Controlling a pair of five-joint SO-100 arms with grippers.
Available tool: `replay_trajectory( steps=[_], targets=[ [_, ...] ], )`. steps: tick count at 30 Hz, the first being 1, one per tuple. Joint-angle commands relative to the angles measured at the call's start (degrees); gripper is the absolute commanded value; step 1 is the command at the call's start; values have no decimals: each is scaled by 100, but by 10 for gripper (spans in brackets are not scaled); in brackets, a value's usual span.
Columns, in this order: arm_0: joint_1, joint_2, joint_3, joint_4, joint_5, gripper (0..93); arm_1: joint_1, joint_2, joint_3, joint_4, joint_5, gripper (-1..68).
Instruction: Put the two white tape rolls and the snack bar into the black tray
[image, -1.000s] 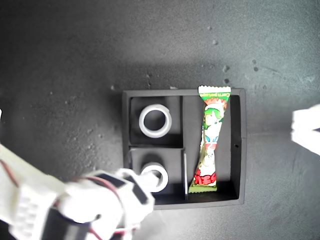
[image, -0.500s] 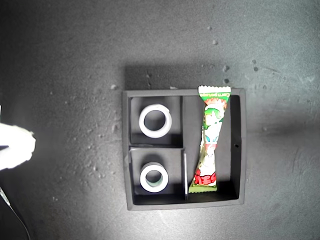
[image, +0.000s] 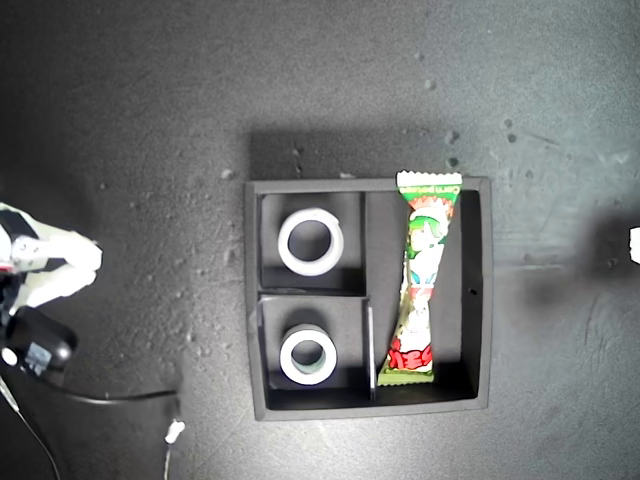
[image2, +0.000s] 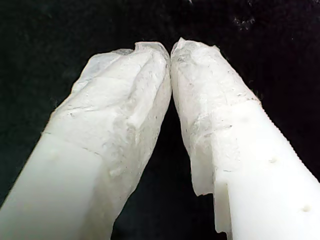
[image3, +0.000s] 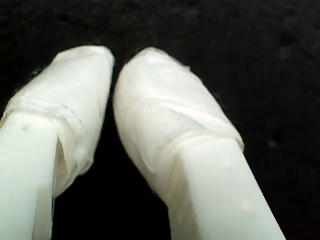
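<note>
Three items are seated in the black tray (image: 478, 300): two white tape rolls (image: 311, 241) at 10 and 7 o'clock, snack bar (image: 420, 280) at 3 o'clock. Both end effectors, first (image2: 170, 50) and second (image3: 114, 60), are clenched empty; retract clear of the tray

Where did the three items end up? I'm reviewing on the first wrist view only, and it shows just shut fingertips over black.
Observer: In the exterior view, the snack bar lies in the black tray's long compartment, with its upper end over the rim.
Operator: And the tape rolls?
Observer: In that view, the larger tape roll sits in the upper small compartment and the smaller tape roll in the lower one.
Operator: Is the other gripper holding anything?
Observer: No. The second wrist view shows my second gripper with its fingertips together and nothing between them.
</note>
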Motion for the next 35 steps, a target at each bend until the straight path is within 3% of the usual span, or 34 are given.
replay_trajectory(
  steps=[1,8,10,13,15,17,21,35],
  targets=[
    [105,272,299,-70,-149,0,44,18,545,-448,35,-6],
    [149,264,1230,9,-589,6,-53,-26,545,457,237,-1],
    [114,272,1230,53,-422,3,9,0,545,457,70,-1],
    [0,272,1230,62,97,3,308,9,545,448,-1459,-1],
    [-88,272,1230,70,650,3,264,26,545,439,-1661,-1],
    [-202,272,1230,114,756,3,246,26,545,439,-1714,-1],
    [-149,272,1230,220,176,3,229,26,545,439,-1714,-1],
    [-149,272,1230,220,167,3,229,26,545,439,-1714,0]
  ],
)
